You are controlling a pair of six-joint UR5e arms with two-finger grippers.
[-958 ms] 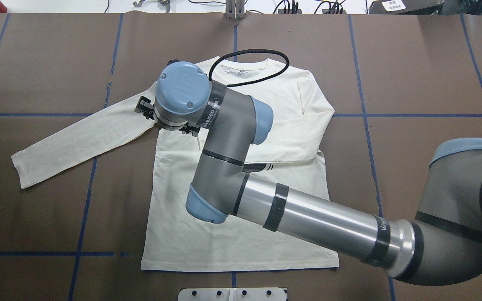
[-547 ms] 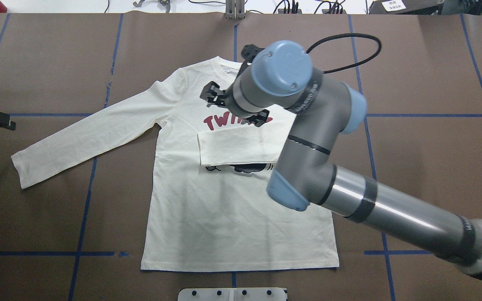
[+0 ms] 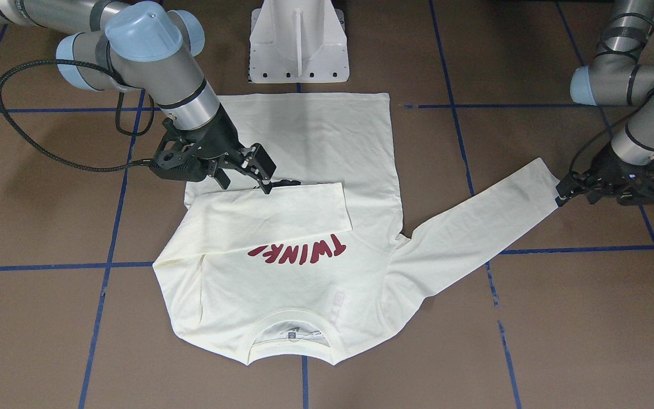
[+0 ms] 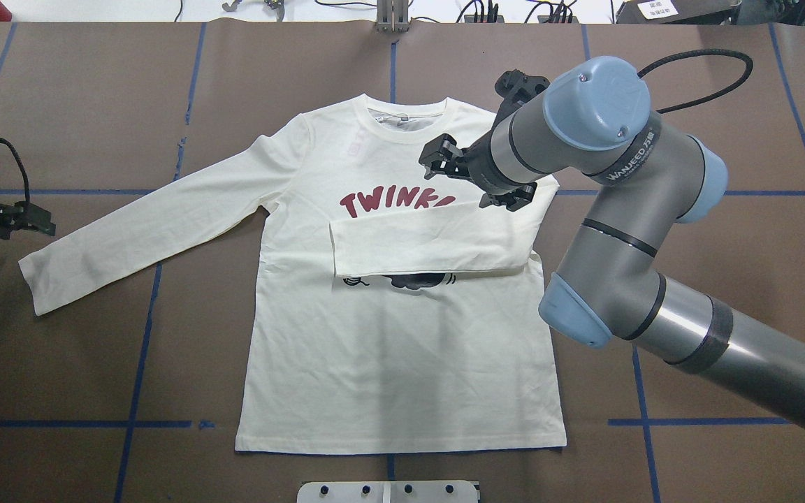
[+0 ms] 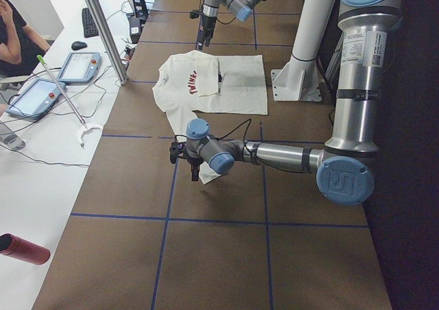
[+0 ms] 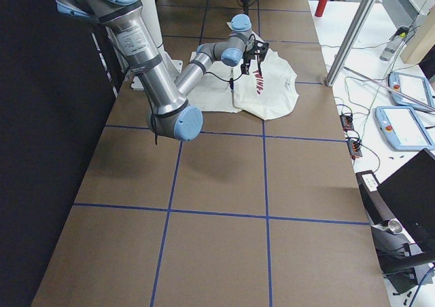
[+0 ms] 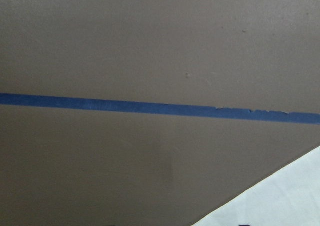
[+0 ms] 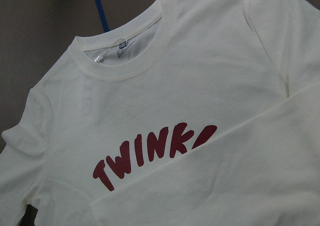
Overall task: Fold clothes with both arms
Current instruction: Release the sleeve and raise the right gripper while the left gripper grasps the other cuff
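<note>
The right arm (image 4: 689,342) and left arm (image 3: 616,76) have brushed silver tubes and grey elbow housings with black bands. A round light blue cap (image 4: 597,91) carries small screws. White "WANJEED" lettering (image 4: 629,157) marks the wrist, and a black cable (image 4: 717,51) loops from it.

Wide bare stretches of the surface (image 4: 95,363) are lying open on both sides of the shirt (image 4: 402,363) and beyond its collar, leaving plenty of passing room. The right arm (image 4: 619,230) is reaching across the shirt's right shoulder, blocking that corner from above, and its black cable (image 4: 710,52) is looping over the surface beyond. The right gripper (image 3: 246,180) is hanging with spread fingers (image 3: 261,165) high over the folded sleeve (image 4: 430,244). The left gripper (image 3: 564,190) is sitting just beside the cuff of the outstretched sleeve (image 4: 144,223), crowding that end. The white pedestal (image 3: 298,40) is standing just behind the hem, closing off that side. The shirt's lower half is lying uncovered.
</note>
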